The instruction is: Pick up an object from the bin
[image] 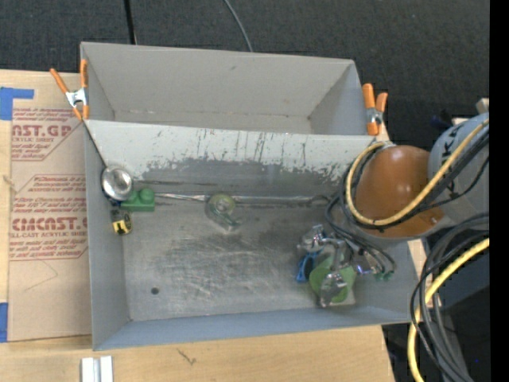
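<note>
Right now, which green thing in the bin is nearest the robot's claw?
The rounded green piece in the bin's lower right corner, right at the gripper. The other, a green block, lies far off by the left wall.

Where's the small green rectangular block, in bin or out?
In. Green block lies on the floor of the grey metal bin, by its left wall.

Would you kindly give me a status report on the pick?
Gripper low at grey metal bin's right end. Round green thing under it, small blue piece alongside. Shiny silver cap, green block far left, clear ring near the middle, not in the way.
</note>
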You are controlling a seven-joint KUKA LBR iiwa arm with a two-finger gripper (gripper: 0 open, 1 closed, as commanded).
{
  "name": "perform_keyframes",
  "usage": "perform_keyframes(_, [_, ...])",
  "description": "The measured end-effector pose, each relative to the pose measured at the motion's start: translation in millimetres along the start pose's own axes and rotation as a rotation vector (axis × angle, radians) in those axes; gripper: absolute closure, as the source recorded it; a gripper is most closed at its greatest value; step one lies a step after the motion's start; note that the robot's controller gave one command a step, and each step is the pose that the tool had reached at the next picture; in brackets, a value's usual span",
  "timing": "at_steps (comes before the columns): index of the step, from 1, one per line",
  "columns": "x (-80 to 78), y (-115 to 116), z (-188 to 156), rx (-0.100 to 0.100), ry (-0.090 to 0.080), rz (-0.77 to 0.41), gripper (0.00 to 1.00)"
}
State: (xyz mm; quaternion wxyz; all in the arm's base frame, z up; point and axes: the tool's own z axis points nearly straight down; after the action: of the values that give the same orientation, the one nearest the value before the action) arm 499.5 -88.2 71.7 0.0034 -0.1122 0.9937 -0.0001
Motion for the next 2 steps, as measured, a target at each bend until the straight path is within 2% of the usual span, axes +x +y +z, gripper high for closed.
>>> perform_keyframes(1, [-1.4,1.0,-2.3,-0.001,0.000,-0.001,1.00])
perform_keyframes(2, [-12.5,6.5,-125.2,0.002,-0.002,-0.046,1.00])
